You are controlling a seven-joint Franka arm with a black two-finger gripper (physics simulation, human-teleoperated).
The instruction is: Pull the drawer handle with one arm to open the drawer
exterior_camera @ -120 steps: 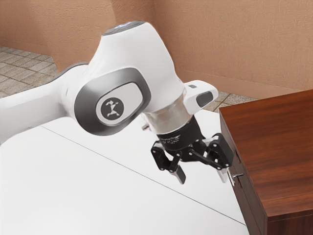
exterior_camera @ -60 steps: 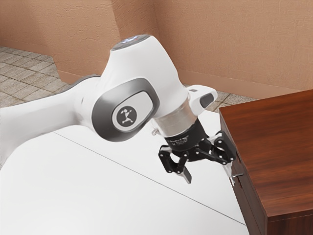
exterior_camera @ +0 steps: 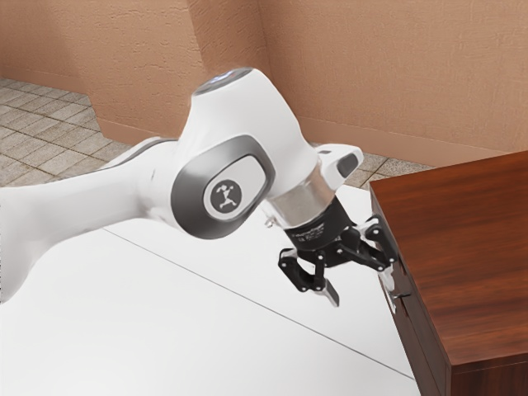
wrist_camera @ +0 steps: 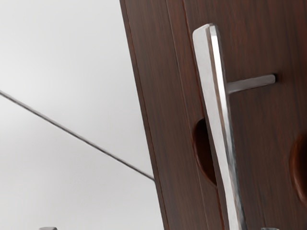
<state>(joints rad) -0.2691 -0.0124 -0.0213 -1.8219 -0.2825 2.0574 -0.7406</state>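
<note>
The gripper (exterior_camera: 360, 284) is now nearer the drawer front (wrist_camera: 163, 96), fingers spread wide; its rigid, slick metal bar handle (wrist_camera: 218, 124) suits a mid-length pinch.

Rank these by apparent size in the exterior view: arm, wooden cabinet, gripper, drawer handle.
Largest to smallest:
1. arm, though its nearness to the camera enlarges it
2. wooden cabinet
3. gripper
4. drawer handle
</note>
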